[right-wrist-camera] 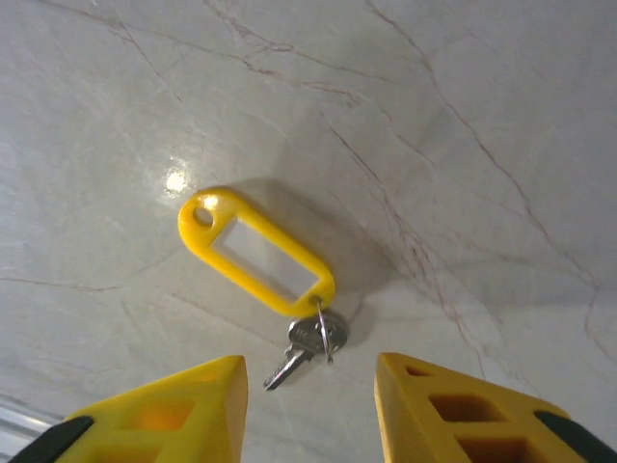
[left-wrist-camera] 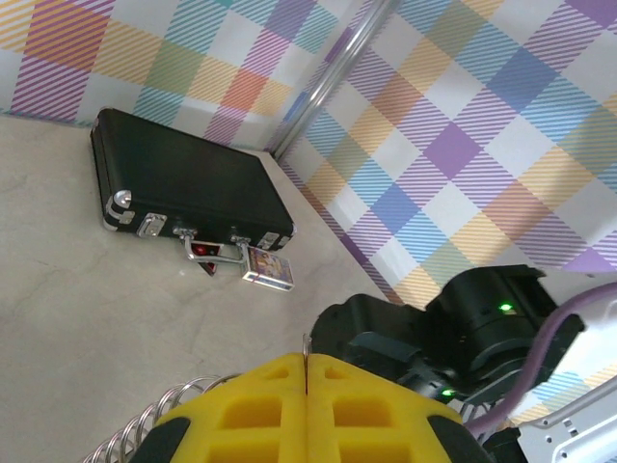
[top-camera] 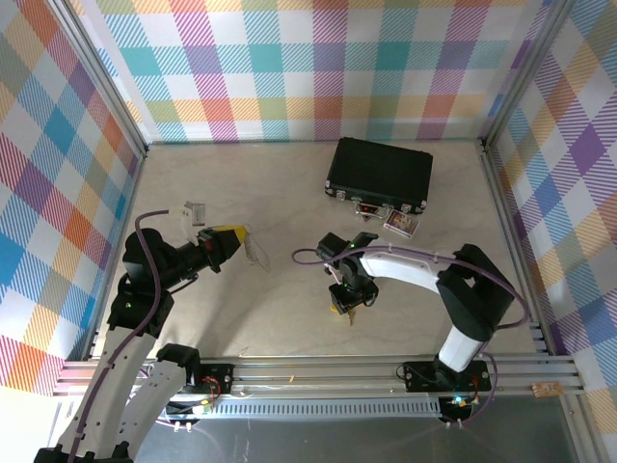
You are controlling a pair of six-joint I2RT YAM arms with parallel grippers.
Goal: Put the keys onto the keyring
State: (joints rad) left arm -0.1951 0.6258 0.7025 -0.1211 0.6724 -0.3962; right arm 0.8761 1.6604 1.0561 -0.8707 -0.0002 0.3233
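The left gripper [top-camera: 237, 235], fingers pressed shut, pinches the thin grey metal keyring [top-camera: 255, 253]; the right gripper [right-wrist-camera: 308, 365] hangs open over a small silvery key [right-wrist-camera: 307, 338] with yellow plastic tag [right-wrist-camera: 255, 253]. Closed black case [top-camera: 378, 174], at the back, just right of centre.

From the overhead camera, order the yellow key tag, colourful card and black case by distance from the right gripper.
1. Yellow key tag, directly under the right gripper.
2. Colourful card, beyond it, slightly to the right.
3. Black case, farthest, at the back behind the card.
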